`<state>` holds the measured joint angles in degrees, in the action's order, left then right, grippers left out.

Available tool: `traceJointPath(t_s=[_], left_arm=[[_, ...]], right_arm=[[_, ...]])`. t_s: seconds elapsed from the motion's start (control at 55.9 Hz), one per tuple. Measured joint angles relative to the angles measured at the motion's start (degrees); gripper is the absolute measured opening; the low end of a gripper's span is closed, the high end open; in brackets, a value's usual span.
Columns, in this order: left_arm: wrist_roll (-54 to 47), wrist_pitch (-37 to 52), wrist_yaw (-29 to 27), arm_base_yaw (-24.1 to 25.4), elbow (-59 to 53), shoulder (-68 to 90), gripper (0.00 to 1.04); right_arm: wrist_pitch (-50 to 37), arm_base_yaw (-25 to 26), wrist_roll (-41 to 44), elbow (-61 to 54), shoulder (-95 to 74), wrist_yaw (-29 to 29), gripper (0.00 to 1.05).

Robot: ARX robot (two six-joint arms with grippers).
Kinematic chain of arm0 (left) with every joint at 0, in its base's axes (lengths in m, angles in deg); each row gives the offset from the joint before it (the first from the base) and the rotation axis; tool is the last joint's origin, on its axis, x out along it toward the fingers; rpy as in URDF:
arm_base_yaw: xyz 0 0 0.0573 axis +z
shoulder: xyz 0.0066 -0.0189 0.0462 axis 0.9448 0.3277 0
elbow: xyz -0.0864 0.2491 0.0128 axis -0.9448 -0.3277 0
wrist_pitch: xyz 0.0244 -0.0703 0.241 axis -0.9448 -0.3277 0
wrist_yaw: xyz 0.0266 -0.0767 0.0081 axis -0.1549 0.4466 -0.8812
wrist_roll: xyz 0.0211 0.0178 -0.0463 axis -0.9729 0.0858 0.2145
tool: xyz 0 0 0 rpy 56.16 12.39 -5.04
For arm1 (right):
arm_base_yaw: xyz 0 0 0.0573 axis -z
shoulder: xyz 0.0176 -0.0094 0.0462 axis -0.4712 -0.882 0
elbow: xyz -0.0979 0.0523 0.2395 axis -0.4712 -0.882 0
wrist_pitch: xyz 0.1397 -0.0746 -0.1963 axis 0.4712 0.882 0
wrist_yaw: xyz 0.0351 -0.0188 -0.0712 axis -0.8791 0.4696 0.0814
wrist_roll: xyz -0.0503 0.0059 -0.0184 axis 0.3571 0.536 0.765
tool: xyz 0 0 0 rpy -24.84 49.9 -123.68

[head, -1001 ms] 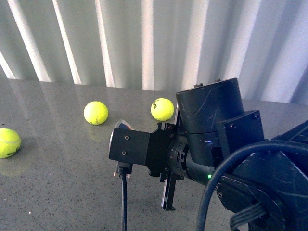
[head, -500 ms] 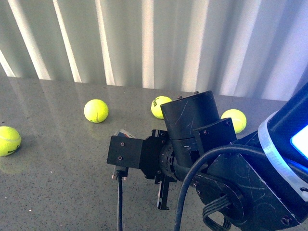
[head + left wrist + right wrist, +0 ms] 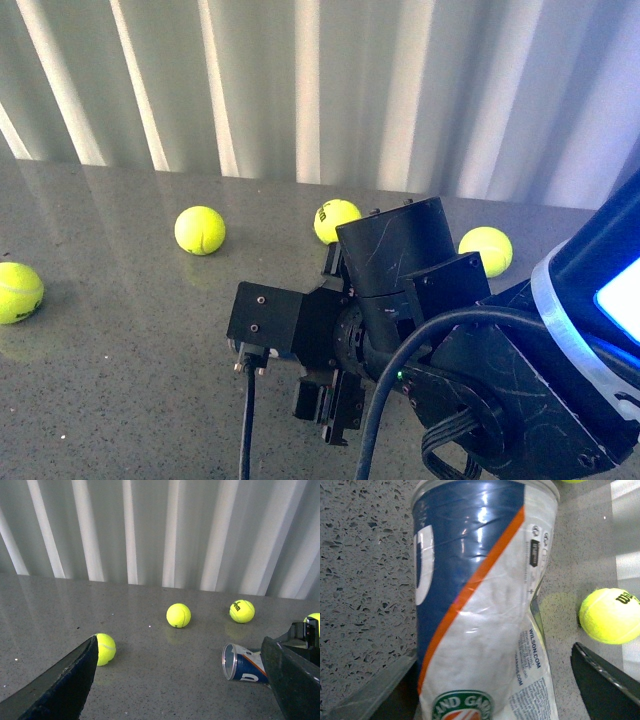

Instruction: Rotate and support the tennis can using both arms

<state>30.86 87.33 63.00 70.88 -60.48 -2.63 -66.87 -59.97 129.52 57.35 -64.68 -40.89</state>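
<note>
The tennis can [image 3: 246,663] lies on its side on the grey table, its clear open mouth turned toward the left arm. Its navy and white label with the orange stripe fills the right wrist view [image 3: 480,605]. My right gripper [image 3: 490,695] is open, with one jaw on each side of the can's body; the dark finger [image 3: 605,690] stands apart from the label. My left gripper [image 3: 180,645] is open and empty, short of the can, with one finger [image 3: 295,680] overlapping the can's far end. In the front view the right arm [image 3: 420,290] hides the can.
Several yellow tennis balls lie loose on the table: one at the far left [image 3: 18,292], one [image 3: 200,230], one [image 3: 337,220] and one [image 3: 486,250] behind the right arm. A ball [image 3: 610,616] lies close beside the can. A pleated white curtain [image 3: 320,80] backs the table.
The right arm came toward the camera, uncovering a ball behind it. Its wrist has turned, so the fingers now show broader. The sliver of can seen earlier is now covered.
</note>
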Motion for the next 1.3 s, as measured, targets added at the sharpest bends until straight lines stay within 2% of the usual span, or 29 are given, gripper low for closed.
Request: traceJointPath(t_s=[0.054,0.089,0.375,0.661,0.947,1.09,1.198,1.305], left_arm=[[0.00,0.00,0.00,0.00,0.00,0.00,0.98],[0.00,0.00,0.00,0.00,0.00,-0.02,0.98],[0.00,0.00,0.00,0.00,0.00,0.00,0.98],[0.00,0.00,0.00,0.00,0.00,-0.02,0.98],[0.00,0.00,0.00,0.00,0.00,-0.02,0.98],[0.00,0.00,0.00,0.00,0.00,0.00,0.98],[0.00,0.00,0.00,0.00,0.00,0.00,0.98],[0.00,0.00,0.00,0.00,0.00,0.00,0.98]], right_arm=[[0.00,0.00,-0.20,-0.42,0.31,-0.02,0.97],[0.09,0.00,-0.48,-0.81,0.63,-0.11,0.99],[0.68,1.05,-2.32,-4.35,6.73,-0.87,0.97],[-0.17,4.81,-4.26,-11.98,14.78,-2.58,0.97],[-0.22,7.56,-4.48,-14.78,18.34,-2.62,0.97],[-3.63,9.03,-6.12,-18.62,23.45,-2.29,0.97],[-8.76,12.94,-8.74,-21.99,28.20,1.46,0.97],[-14.62,20.85,-13.22,-26.25,32.61,7.41,0.97]])
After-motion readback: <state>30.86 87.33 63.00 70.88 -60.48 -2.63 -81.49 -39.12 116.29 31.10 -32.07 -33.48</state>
